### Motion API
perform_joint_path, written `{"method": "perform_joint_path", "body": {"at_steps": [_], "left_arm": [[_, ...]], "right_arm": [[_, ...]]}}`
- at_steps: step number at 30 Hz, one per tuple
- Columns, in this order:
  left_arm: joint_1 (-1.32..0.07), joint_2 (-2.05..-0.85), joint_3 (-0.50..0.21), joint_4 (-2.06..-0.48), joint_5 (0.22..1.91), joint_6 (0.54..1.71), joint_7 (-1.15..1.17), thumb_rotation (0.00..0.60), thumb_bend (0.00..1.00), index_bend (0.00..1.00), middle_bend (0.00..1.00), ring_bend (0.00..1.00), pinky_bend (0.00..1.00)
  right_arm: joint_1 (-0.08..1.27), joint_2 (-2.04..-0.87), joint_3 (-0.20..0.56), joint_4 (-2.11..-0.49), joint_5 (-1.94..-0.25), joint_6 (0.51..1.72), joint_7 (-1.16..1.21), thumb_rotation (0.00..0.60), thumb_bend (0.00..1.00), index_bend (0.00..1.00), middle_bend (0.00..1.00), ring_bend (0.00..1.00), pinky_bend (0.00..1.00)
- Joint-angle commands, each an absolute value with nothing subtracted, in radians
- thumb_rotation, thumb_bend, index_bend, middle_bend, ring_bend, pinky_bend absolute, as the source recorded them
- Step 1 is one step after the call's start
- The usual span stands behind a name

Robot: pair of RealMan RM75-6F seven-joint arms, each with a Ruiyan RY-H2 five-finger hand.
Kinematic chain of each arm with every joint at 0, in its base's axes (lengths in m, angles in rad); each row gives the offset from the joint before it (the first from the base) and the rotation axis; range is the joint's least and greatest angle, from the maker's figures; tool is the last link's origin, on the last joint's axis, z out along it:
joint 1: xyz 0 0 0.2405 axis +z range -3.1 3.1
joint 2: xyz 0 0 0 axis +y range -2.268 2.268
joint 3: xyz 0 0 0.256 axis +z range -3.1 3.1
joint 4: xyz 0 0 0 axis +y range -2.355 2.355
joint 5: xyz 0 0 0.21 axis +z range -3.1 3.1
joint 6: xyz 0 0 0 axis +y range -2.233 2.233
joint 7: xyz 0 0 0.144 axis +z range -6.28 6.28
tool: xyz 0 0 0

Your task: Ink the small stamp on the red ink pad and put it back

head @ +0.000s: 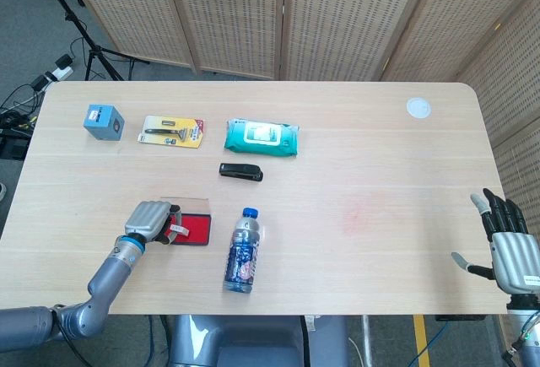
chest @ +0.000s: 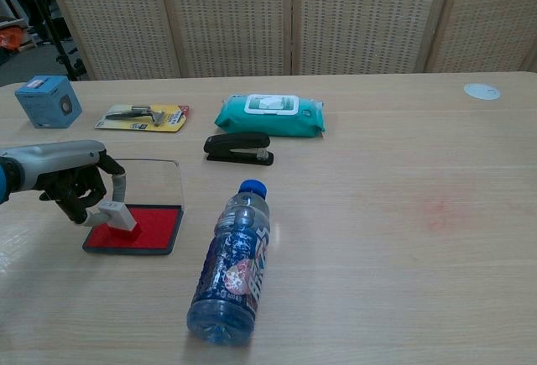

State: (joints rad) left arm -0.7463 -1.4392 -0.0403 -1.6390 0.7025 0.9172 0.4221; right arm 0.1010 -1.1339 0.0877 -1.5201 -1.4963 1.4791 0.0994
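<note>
Now the left hand's fingers (chest: pixel 101 164) pinch the small stamp (chest: pixel 118 216) — on the red ink pad (chest: pixel 155 232).

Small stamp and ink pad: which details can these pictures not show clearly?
- Small stamp: its face is hidden in both views, pressed toward the red ink pad.
- Left hand: its fingers' grip is hidden by its back in the head view.
- Stamp label: too small to read.

Head cam sits high, looks steeply down on the whole table (head: pixel 380 156), far off. Chest cam sits low at the near edge, looks across, close. Both share the bottle (head: pixel 242 250) (chest: pixel 230 264) and stapler (head: pixel 240 172) (chest: pixel 239 148).
</note>
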Motion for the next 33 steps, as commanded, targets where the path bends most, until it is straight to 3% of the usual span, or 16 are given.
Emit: {"method": "perform_joint_path", "body": {"at_steps": [1,18,27,33], "left_arm": [[-0.746,-1.44,-0.04,-1.641,0.704,0.917,0.423,0.6,0.39,0.61,0.89,0.91,0.87],[-0.745,-1.39,-0.053,-1.691,0.705,0.928,0.418,0.6,0.39,0.61,0.89,0.91,0.87],[-0.732,-1.208,-0.064,-1.804,0.716,0.947,0.409,0.6,0.39,0.61,0.89,0.91,0.87],[-0.708,-1.15,-0.064,-1.747,0.716,0.902,0.333,0.6,0.39,0.61,0.89,0.91,0.87]], "right_arm": [[0.101,-1.134,0.088,-1.52,-1.497,1.48,0.099,0.6,0.0,0.0,0.0,0.0,0.0],[0.1,-1.135,0.086,-1.52,-1.498,1.48,0.097,0.6,0.0,0.0,0.0,0.0,0.0],[0.101,-1.137,0.083,-1.522,-1.503,1.481,0.089,0.6,0.0,0.0,0.0,0.0,0.0],[0.101,-1.14,0.081,-1.526,-1.507,1.481,0.079,0.6,0.0,0.0,0.0,0.0,0.0]]}}
